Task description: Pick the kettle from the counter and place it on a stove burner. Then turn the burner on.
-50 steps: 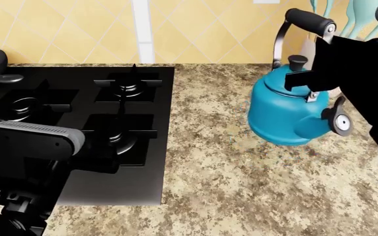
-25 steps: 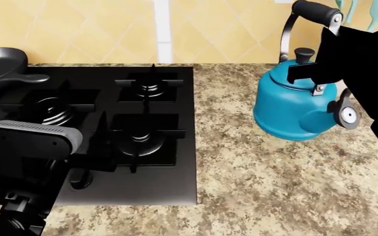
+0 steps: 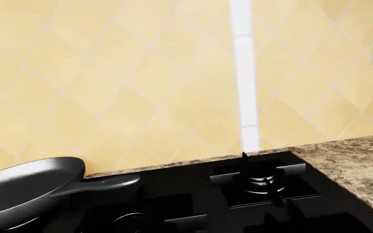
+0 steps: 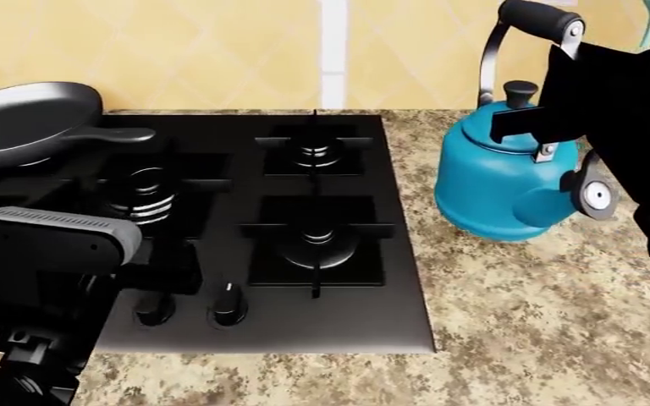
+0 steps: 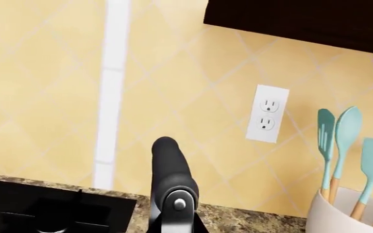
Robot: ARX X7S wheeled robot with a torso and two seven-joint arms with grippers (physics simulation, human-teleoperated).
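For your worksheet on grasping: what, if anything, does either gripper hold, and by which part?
The right arm's gripper appears to hold the glossy teal-blue kettle at its arched metal handle; its fingers are hidden. The left gripper appears to hold nothing.

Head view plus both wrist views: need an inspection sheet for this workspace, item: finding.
Surface: granite counter, black hob set in.
Job's things: teal kettle beside the hob, not on a burner; rear small burner bare.
Clutter: frying pan at hob's rear left; utensil jar.
Grippers: right arm's black body overlaps the kettle, gripper state unclear; left appears empty.
Cables: nothing seen.
Surroundings: yellow tiled wall, outlet.
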